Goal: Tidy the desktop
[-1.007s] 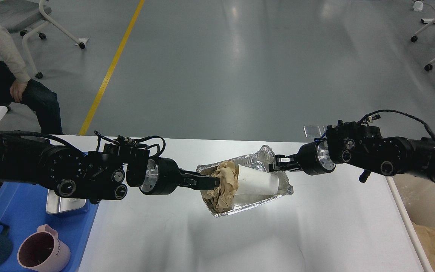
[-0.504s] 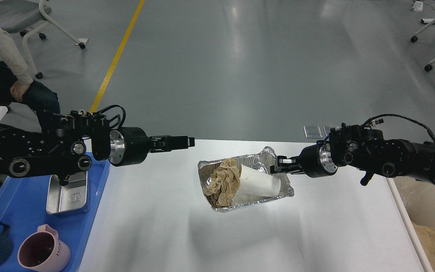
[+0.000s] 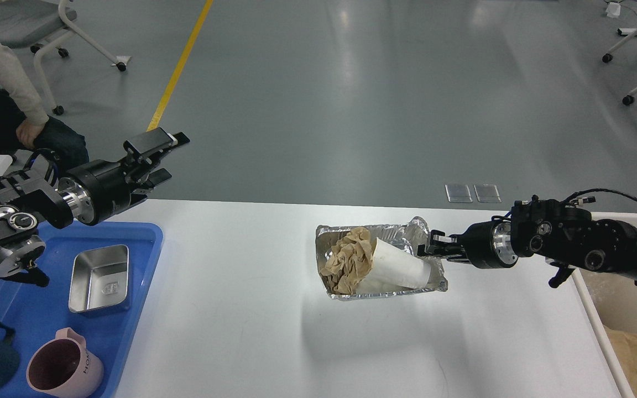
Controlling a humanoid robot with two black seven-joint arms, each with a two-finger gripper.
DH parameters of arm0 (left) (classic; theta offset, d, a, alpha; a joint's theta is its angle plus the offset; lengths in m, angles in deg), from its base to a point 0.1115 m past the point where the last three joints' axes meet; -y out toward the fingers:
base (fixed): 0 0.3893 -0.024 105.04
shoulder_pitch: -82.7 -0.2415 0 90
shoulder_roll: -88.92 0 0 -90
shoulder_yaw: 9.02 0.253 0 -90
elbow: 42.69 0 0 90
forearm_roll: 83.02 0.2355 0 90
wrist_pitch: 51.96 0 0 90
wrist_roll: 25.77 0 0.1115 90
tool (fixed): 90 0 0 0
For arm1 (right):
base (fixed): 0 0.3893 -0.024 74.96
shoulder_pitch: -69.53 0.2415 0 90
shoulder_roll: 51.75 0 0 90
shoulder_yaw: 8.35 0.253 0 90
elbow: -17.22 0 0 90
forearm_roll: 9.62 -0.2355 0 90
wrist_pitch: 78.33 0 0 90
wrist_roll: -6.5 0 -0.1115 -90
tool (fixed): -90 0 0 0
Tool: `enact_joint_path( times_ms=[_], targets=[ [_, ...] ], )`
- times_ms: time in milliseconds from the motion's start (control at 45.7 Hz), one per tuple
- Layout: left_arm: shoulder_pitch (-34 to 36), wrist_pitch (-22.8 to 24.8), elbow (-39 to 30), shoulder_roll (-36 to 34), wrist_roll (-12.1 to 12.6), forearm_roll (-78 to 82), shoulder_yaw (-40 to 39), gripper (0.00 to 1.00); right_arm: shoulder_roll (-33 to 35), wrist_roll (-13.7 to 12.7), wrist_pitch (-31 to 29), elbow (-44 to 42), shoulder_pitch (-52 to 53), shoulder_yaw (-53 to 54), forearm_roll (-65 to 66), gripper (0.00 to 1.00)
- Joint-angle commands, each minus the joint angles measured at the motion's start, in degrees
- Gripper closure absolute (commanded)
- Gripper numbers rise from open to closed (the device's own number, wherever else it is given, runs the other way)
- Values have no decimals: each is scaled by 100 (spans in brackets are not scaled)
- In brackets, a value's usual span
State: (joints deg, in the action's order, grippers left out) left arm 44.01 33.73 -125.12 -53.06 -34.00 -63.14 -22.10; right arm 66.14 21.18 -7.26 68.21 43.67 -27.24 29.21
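Above the desktop: your right gripper clamped on a foil tray's right rim, the tray lifted and tilted.
Inside the tray lie a white paper cup and crumpled brown paper. Well left of the tray, your left gripper hangs with fingers parted, holding nothing, near the desktop's blue tray.

This place looks like a robotics lab or a test hall. The floor is wide, grey and glossy, with a yellow line painted across it. Rolling office chairs stand on it, and a seated person is at the left edge. The white desktop stands in this open space.
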Motion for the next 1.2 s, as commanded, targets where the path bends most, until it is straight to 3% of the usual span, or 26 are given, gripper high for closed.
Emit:
enact_joint_path(
  times_ms=[0,131,328,394,460,569,766,898,1182],
  targets=[
    [-1437,-141,16,460,-153,-809,-1774,4,261,-1,73,25,-182,17,-174,100],
    [-2651,-150,43,1031,-188,-845,-3304,4,542,8,109,-10,-297,26,-384,99],
    [-3628,-79,551,1936,-249,-836,-4562,4,1148,17,188,17,-420,61,-956,99],
    [-3690,96,1025,2270,-425,-836,-4826,4,1307,17,258,8,-455,122,-1263,99],
    [-3690,578,1605,2648,-627,-880,-5080,4,1474,17,346,51,-542,192,-1571,99],
    [-3804,1116,2020,3070,-663,-898,-5520,4,1878,17,381,113,-683,298,-1940,99],
    [-3865,1239,2064,3308,-724,-898,-6004,4,2485,34,381,104,-1052,465,-2415,97],
    [-3866,1538,2169,3712,-1076,-854,-6514,4,2757,175,381,25,-1430,605,-2626,97],
    [-3857,1564,2389,3757,-1076,-845,-6532,4,3250,184,390,-299,-2124,738,-3592,95]
  ],
)
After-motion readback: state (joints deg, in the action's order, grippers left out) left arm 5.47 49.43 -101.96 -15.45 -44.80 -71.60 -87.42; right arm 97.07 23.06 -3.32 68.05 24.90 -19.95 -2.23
